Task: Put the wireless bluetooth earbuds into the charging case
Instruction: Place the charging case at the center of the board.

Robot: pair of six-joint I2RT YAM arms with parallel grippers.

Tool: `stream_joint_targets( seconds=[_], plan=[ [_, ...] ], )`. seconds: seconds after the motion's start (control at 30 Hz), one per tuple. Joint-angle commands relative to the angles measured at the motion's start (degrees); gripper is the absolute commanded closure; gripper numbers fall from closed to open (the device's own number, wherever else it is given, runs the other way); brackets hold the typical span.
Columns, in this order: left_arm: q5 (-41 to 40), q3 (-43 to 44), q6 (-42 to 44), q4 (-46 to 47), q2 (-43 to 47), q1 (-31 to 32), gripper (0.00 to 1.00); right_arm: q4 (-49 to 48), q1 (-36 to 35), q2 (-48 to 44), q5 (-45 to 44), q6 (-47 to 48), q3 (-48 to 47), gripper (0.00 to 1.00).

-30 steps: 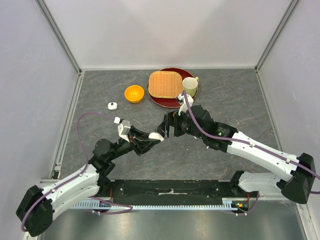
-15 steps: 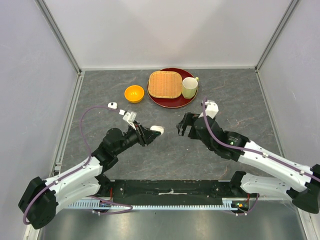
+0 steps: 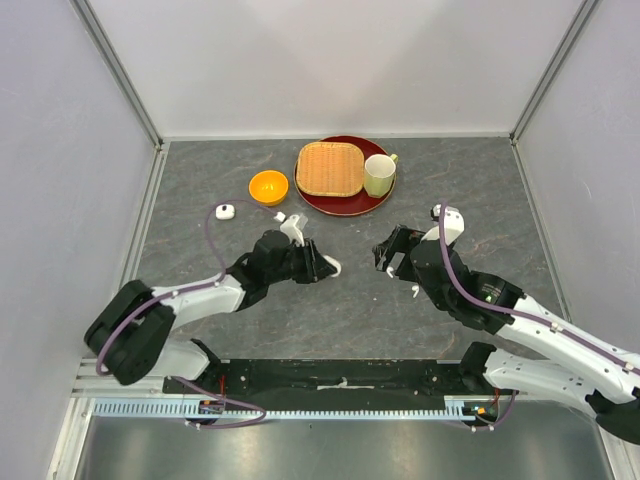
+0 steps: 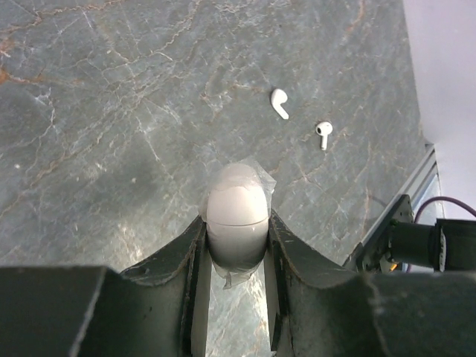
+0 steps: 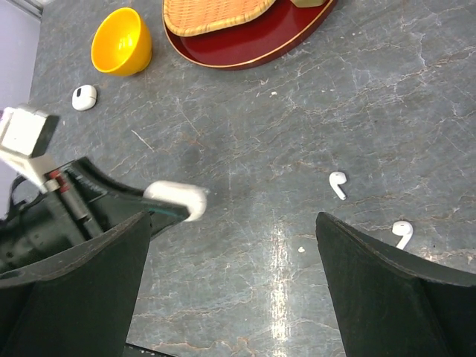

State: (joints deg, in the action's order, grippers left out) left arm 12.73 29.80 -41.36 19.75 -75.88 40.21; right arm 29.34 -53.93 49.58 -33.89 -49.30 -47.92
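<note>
My left gripper [image 4: 236,223] is shut on a closed white egg-shaped charging case [image 4: 236,208], held just above the grey table; from above the case [image 3: 331,267] pokes out to the right of the fingers. Two white earbuds [image 4: 279,103] [image 4: 323,134] lie loose on the table beyond it. My right gripper [image 5: 232,217] stands wide open with nothing between its fingers, facing the held case [image 5: 177,199] from the right, and the same earbuds [image 5: 338,184] [image 5: 402,232] lie near its right finger. In the top view the earbuds show just by the right gripper [image 3: 395,255].
A second small white case [image 3: 225,210] lies at the left near an orange bowl [image 3: 268,187]. At the back stands a red plate [image 3: 345,208] carrying a woven basket [image 3: 330,167] and a pale cup [image 3: 379,175]. White walls enclose the table.
The right gripper has pulled back to the right, away from the case. The left arm has swung round and stretched along the table, still holding the case near the middle.
</note>
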Motion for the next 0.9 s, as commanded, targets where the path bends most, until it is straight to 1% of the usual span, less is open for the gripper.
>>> stream_joint_targets(
  seconds=[0.0, 0.17, 0.3, 0.6, 0.83, 0.87],
  plan=[
    [1.16, 6.31, -2.32, 1.52, -7.17, -0.39, 0.92, 0.8, 0.23, -1.68, -0.65, 0.52, 0.55, 0.02],
    [0.98, 10.53, -4.33, 3.71, -14.29, -0.92, 0.88, 0.89, 0.23, -1.86, 0.14, 0.96, 0.64, 0.02],
    [0.72, 11.51, -8.46, 6.35, -19.47, -1.09, 0.86, 1.15, 0.23, -1.94, 0.84, 0.61, 0.64, 0.02],
    [1.68, 12.12, -10.05, 9.08, -24.49, -1.09, 0.81, 1.42, 0.23, -4.14, 1.63, -0.89, 2.13, 0.02],
    [1.68, 11.42, -11.28, 11.19, -27.48, -1.09, 0.72, 1.59, 0.41, -4.41, 3.12, -0.27, 2.83, 0.02],
    [1.42, 11.42, -11.46, 11.1, -27.92, -1.09, 0.67, 1.59, 0.23, -4.32, 3.3, 0.42, 2.75, 0.02]
  ],
)
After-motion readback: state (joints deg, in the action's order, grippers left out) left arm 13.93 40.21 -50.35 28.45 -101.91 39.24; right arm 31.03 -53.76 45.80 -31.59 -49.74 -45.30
